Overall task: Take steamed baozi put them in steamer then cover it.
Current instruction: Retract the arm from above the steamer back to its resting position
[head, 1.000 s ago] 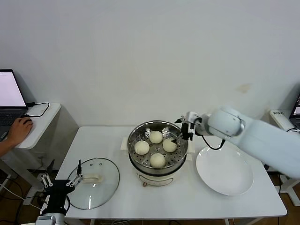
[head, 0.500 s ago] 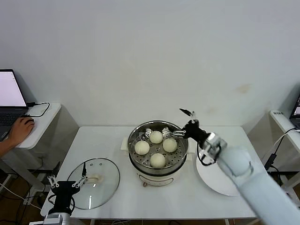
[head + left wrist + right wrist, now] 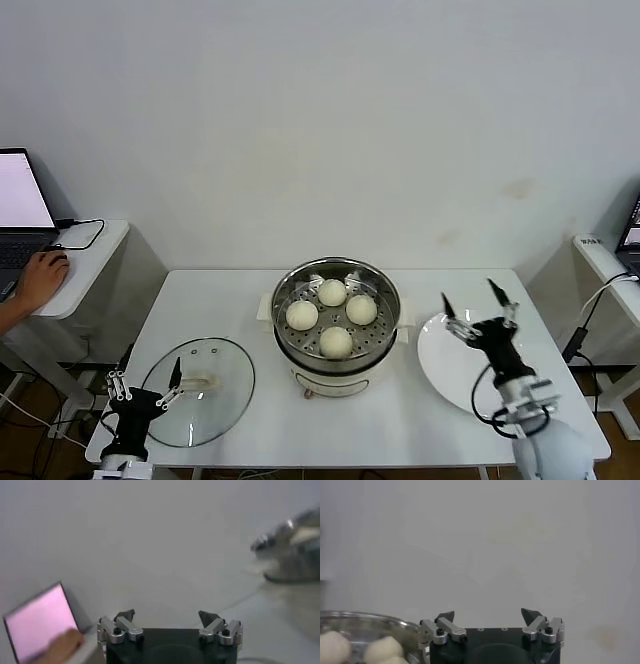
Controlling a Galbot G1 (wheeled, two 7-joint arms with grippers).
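Both sets of jaws stand wide apart and hold nothing. At the far left of the head view a person's hand [image 3: 38,280] rests by a laptop [image 3: 20,215] on a side desk [image 3: 95,262]. The left gripper [image 3: 145,388] hovers at the near left corner of the table [image 3: 250,420], its fingers spread on either side of the left edge of the lid [image 3: 200,389], which lies flat on the table, handle up, well apart from the steamer [image 3: 336,325]. Whether a fingertip touches the glass cannot be told. The steamer stands mid-table, uncovered, with four buns [image 3: 334,316] on its perforated tray. To the right lies a white plate [image 3: 470,365], and the right gripper [image 3: 480,308] hangs above it, fingers pointing up and away from the robot. The left wrist view shows that gripper [image 3: 167,617] from behind, its two dark tips far apart, with the laptop's pink screen [image 3: 37,625] beyond and the blurred steamer [image 3: 290,545] off to one side; the lid does not appear there. The right wrist view shows the right gripper [image 3: 490,616] equally spread against the bare wall, with the steamer's rim [image 3: 365,617] and some buns [image 3: 380,649] in one corner, but no plate.
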